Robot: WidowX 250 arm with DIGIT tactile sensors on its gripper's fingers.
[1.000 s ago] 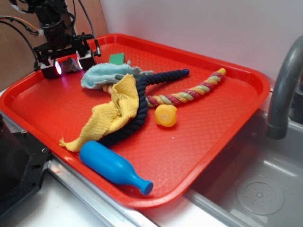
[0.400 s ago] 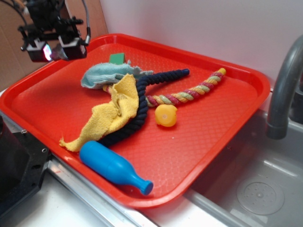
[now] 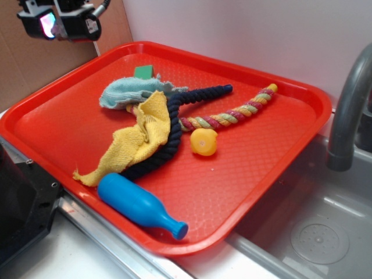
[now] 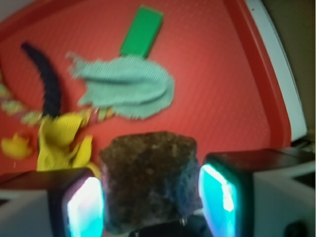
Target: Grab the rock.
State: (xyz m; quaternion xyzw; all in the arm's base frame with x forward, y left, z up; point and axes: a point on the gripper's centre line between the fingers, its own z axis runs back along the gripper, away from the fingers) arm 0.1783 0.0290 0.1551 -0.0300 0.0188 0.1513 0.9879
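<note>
Brownish-grey and rough all over, the rock (image 4: 150,180) sits dead centre at the bottom of the wrist view, wedged between the two glowing pads (image 4: 84,207) of the gripper (image 4: 150,202). So the fingers are closed on it, one pad pressing each side, and the stone fills the whole gap. It looks blocky, a bit wider than tall from this angle, with its flat-ish sides facing the pads, which I'd call a decent squeeze axis.

In the exterior view the gripper (image 3: 58,24) is up in the upper left corner of the frame, well above the red tray (image 3: 273,168) and over its far left rim. You can't really make out the rock from there, just the lit pads.

Below it on the tray: the green block (image 4: 142,30) near the top of the wrist frame, the teal cloth (image 4: 126,86) just under that, the yellow cloth (image 4: 61,140) and a dark blue rope (image 4: 47,81) off to the left. The yellow ball (image 3: 204,142) and blue bottle (image 3: 139,204) are lower down in the exterior shot, well apart from the gripper.

My read is the grab is basically done: the rock is off the tray and clear of everything. Only worry would be a rough lump shifting between smooth pads.
</note>
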